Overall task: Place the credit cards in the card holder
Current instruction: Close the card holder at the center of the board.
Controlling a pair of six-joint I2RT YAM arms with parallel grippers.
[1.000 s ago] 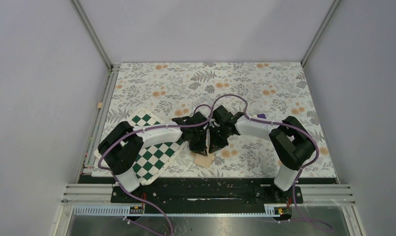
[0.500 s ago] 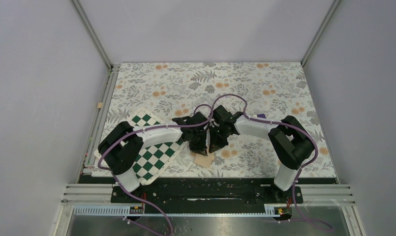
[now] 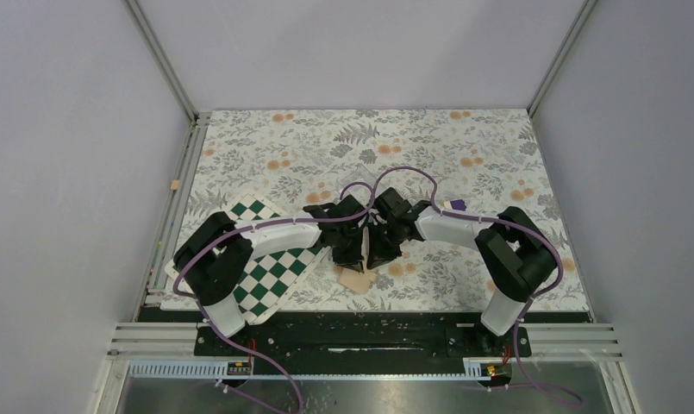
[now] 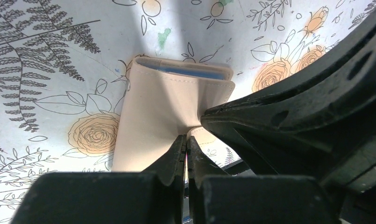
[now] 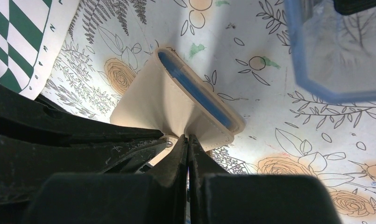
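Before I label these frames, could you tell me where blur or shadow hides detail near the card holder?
Left wrist: card holder sharp, the near fingers soft black shapes. Right wrist: clear box blurred at top right. Top external: card holder small, partly under the arms.

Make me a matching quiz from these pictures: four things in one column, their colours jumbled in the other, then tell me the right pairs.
Things:
1. card holder
2. chequered board
3. plastic box
4. table cover

Colours:
A. green and white squares
B. pale, with grey leaves and orange flowers
C. tan outside, blue lining
D. see-through, bluish rim

Pairs: 1-C, 2-A, 3-D, 4-B
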